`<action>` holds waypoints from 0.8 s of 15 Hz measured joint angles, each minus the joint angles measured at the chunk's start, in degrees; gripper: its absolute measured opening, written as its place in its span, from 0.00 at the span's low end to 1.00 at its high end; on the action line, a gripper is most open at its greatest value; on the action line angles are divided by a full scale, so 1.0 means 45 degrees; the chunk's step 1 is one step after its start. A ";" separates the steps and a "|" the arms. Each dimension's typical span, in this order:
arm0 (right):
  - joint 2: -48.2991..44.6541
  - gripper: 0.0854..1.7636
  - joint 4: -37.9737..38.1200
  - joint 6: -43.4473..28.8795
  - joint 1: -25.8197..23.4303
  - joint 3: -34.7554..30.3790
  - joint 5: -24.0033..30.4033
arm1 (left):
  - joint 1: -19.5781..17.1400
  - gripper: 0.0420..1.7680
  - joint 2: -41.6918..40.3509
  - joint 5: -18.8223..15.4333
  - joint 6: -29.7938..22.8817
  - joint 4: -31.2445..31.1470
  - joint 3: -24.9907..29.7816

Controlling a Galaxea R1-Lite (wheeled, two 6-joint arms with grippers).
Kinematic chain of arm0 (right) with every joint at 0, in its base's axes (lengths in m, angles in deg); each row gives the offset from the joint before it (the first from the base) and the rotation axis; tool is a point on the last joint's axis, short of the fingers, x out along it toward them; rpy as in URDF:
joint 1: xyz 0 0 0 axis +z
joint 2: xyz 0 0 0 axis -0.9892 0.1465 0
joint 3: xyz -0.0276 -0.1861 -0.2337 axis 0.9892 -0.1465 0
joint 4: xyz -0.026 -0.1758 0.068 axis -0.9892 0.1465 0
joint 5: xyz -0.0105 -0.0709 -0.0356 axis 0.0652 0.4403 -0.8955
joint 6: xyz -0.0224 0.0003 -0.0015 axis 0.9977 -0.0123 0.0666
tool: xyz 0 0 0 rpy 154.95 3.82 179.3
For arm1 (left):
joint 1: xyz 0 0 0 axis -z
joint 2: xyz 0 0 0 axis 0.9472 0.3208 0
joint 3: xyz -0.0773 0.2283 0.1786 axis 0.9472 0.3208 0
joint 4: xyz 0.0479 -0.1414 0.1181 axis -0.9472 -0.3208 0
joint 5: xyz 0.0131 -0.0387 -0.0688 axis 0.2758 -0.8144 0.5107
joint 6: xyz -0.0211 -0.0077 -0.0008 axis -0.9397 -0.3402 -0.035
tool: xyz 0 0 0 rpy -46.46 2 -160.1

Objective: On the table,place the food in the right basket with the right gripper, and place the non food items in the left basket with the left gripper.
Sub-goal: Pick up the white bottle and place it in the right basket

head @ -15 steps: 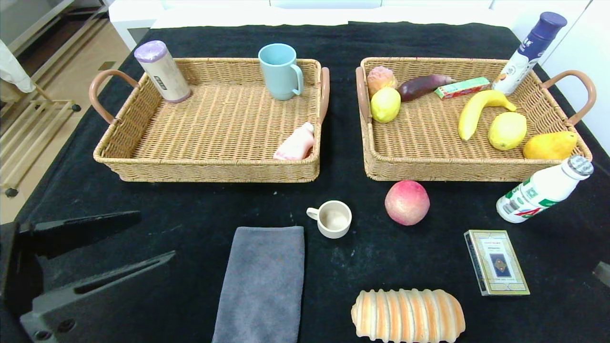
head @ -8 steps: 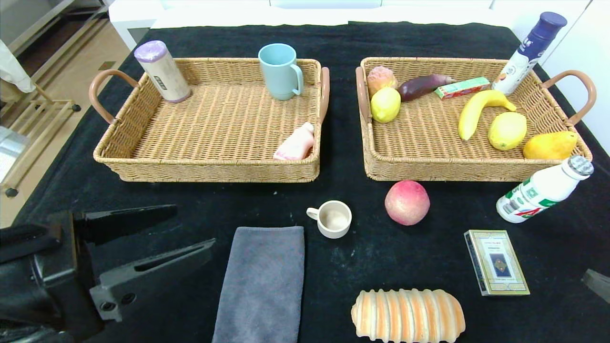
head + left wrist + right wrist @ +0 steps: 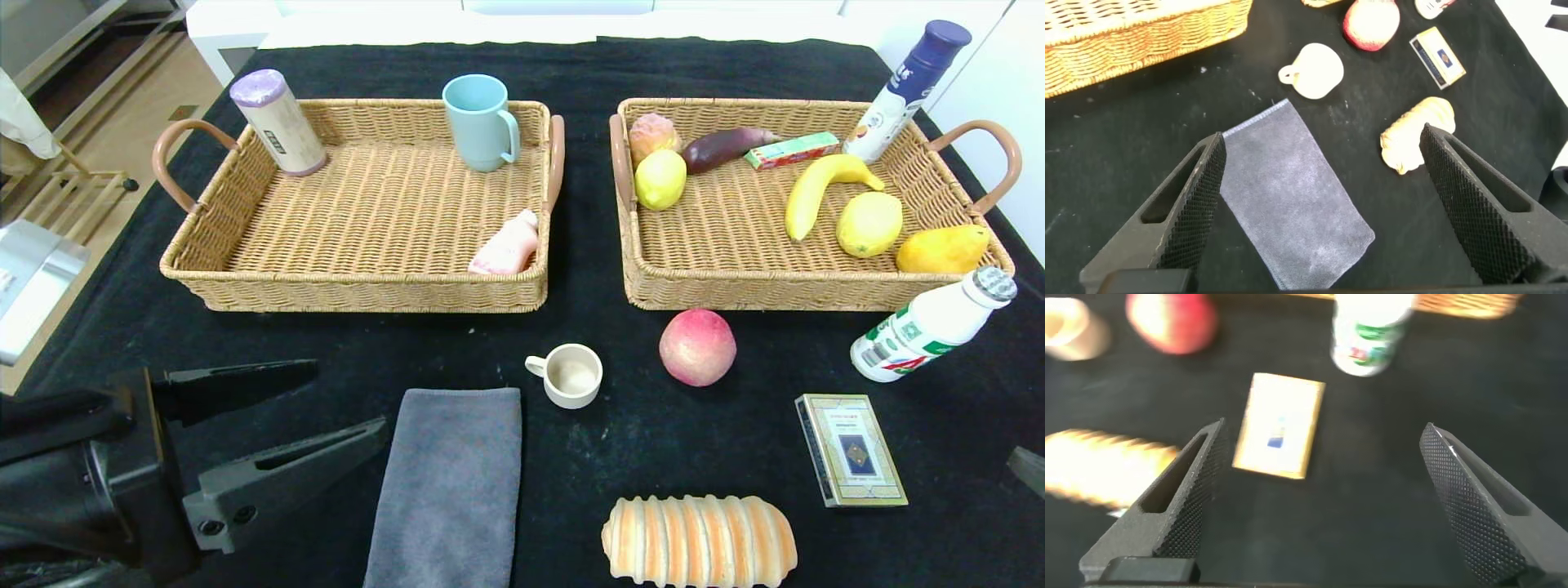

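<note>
The left claw (image 3: 326, 408) hovers low at the table's (image 3: 588, 65) 8 o'clock corner, fingers spread wide apart and holding nothing, its tips just beside the grey cloth (image 3: 449, 482). In the left wrist view the cloth (image 3: 1290, 208) lies flat between the two fingers. At 10 o'clock sits the left basket (image 3: 245, 269), holding a can (image 3: 277, 122), a blue cup (image 3: 482, 122) and a pink piece of toy meat. Near the table's middle stand a small mug (image 3: 571, 374) and, at its 3 o'clock, a peach (image 3: 697, 347). At 6 o'clock lies the bread (image 3: 699, 541). The right basket (image 3: 735, 290) at 2 o'clock holds fruit, among it a banana (image 3: 820, 189). Against its near right corner leans a white bottle (image 3: 931, 325), with a card box (image 3: 851, 449) at the bottle's 7 o'clock. The right claw (image 3: 1323, 498), fingers wide apart and empty, hangs beside the card box (image 3: 1280, 425) at the table's 4 o'clock edge.
</note>
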 joint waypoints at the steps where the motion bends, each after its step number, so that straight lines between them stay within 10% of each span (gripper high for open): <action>1: 0.0160 0.97 -0.0019 -0.0111 -0.0011 0.0000 -0.0447 | 0.0000 0.97 0.0000 0.0022 0.0000 0.0008 0.0000; 12: 0.4508 0.97 -0.6038 -0.1010 -0.0447 -0.0723 -0.1346 | 0.0019 0.97 -0.0160 0.0051 0.0057 -0.0024 0.0016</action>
